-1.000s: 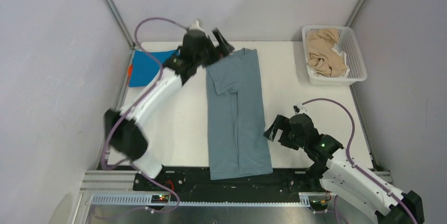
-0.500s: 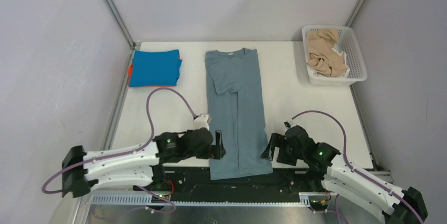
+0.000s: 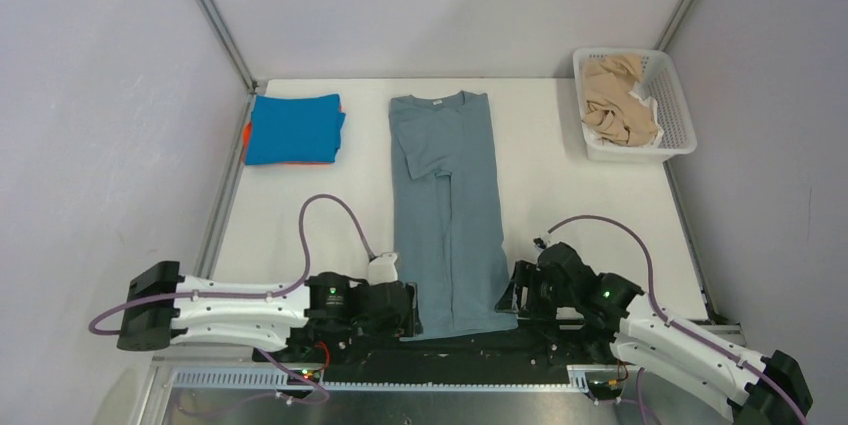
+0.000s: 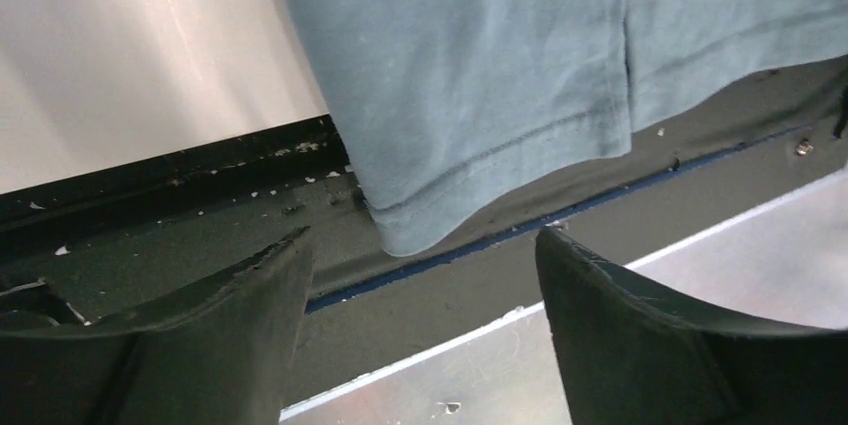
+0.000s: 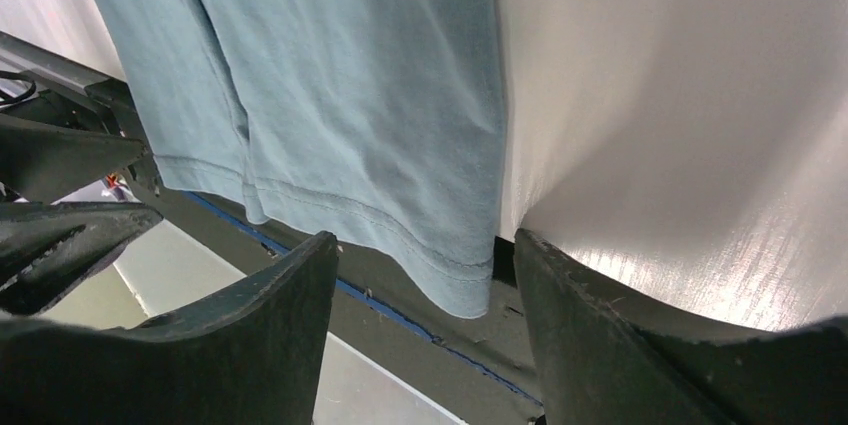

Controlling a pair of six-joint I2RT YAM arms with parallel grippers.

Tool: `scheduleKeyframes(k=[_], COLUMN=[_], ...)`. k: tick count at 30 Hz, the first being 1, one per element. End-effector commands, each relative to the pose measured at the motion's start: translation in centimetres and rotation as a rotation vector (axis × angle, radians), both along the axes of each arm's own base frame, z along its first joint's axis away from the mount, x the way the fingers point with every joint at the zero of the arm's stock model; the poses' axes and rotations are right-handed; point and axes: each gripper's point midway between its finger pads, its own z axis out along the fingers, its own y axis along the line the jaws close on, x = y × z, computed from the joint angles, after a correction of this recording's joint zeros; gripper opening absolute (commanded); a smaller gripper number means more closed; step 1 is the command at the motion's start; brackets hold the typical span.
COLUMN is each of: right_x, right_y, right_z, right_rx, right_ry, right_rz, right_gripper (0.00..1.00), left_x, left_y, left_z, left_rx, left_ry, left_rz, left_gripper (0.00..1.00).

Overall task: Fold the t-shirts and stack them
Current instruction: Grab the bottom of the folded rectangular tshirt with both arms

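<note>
Since the grey-blue t-shirt (image 3: 447, 215) lies folded lengthwise in the middle of the table (image 3: 560, 195), with its hem over the near edge, we judge that the left claw (image 4: 422, 245) and right claw (image 5: 425, 236), both open and empty around the hem corners, could pinch only one layer and open the fold.

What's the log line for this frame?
phase: pre-grasp | left gripper: open, at left hem corner of grey-blue t-shirt | right gripper: open, at right hem corner | held: nothing
</note>
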Motion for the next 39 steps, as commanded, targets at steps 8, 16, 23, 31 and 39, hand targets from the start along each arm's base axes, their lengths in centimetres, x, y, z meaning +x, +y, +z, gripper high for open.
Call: scheduleKeyframes(k=[8,16,23,31,39], right_x=[-1.9,-2.1,-2.4,-1.8,1.2], right_y=[-0.7,-0.7,0.0,1.0,3.3], right_z=[-1.4,-1.6,-1.0,1.9,6.5], right_rx=[-0.024,-0.022,0.017,0.089,0.161], right_ry=[0.070,0.077,0.072,-0.014,-0.171], right_rz=[0.032,0.024,0.047,0.085,0.097], right_gripper=[0.55,0.37,0.08,0.03,0.03], left_x=[0.7,0.7,0.2,1.8,6.7], left_y=[0.6,0.2,0.0,-1.7,-1.7], left_z=[-1.8,-3.1,-3.5,0.6,6.2], left_rx=[0.053,0.072,0.086,-0.063,-0.181], left_ry=[0.007,0.012,0.033,-0.098,-0.339], left_rz=[0.126,0.122,0.111,0.061,0.095], left_gripper=[0.57,0.34,0.00,0.00,0.00])
